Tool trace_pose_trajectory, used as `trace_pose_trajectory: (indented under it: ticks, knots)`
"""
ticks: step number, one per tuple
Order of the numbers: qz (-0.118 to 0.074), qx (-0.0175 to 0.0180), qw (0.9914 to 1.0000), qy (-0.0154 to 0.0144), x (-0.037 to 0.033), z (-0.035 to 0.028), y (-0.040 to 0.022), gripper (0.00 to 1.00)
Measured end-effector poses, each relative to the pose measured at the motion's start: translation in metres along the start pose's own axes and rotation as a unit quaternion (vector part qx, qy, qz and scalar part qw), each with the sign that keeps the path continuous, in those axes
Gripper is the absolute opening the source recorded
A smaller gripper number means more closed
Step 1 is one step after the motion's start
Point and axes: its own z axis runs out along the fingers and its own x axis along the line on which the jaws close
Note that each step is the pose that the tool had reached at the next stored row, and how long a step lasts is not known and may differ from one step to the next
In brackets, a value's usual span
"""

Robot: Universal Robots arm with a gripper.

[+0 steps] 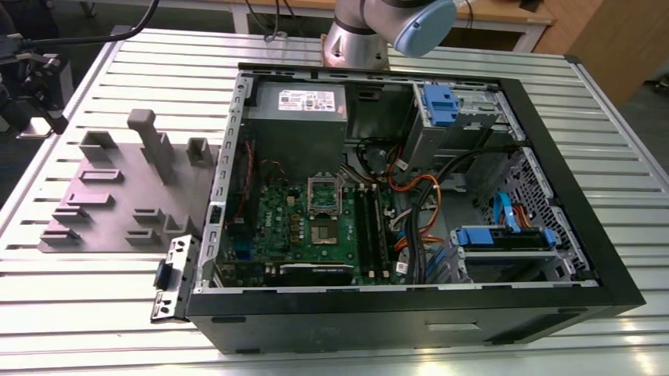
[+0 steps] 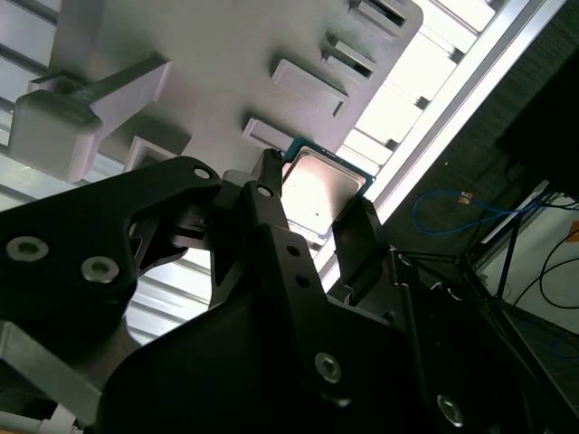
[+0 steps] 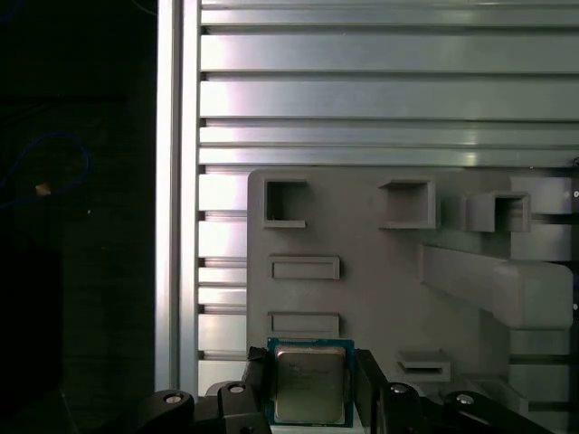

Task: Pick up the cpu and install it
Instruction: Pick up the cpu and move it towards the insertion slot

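In both wrist views the cpu [image 3: 310,384] [image 2: 318,183], a small square chip with a flat silver top and a green rim, sits between the two black fingers of my gripper [image 3: 312,363] [image 2: 317,197]. The fingers [image 3: 369,384] press against its opposite edges, so the gripper is shut on it. The chip hangs above the grey fixture plate [image 3: 380,298] [image 1: 115,196], near the plate's edge. In the exterior view the open computer case [image 1: 418,196] lies on the table, with the green motherboard [image 1: 277,219] and its socket area [image 1: 323,232] exposed below a raised silver frame [image 1: 322,190].
The grey fixture plate carries several raised blocks and slots, among them a tall post [image 1: 157,153]. Ribbed aluminium table slats [image 3: 380,90] surround it. Inside the case are long black memory sticks [image 1: 371,235], orange cables [image 1: 418,196] and blue drive brackets [image 1: 502,237]. The arm's base [image 1: 361,39] stands behind the case.
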Motion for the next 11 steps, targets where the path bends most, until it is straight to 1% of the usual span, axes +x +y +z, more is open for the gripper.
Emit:
trace_pose_trajectory:
  ticks: [6,11]
  knots:
    - [0.0,0.0,1.0,0.0001,-0.0012,-0.0001,0.0,0.47]
    - [0.0,0.0,1.0,0.0,-0.0055,-0.0002,0.0001,0.47]
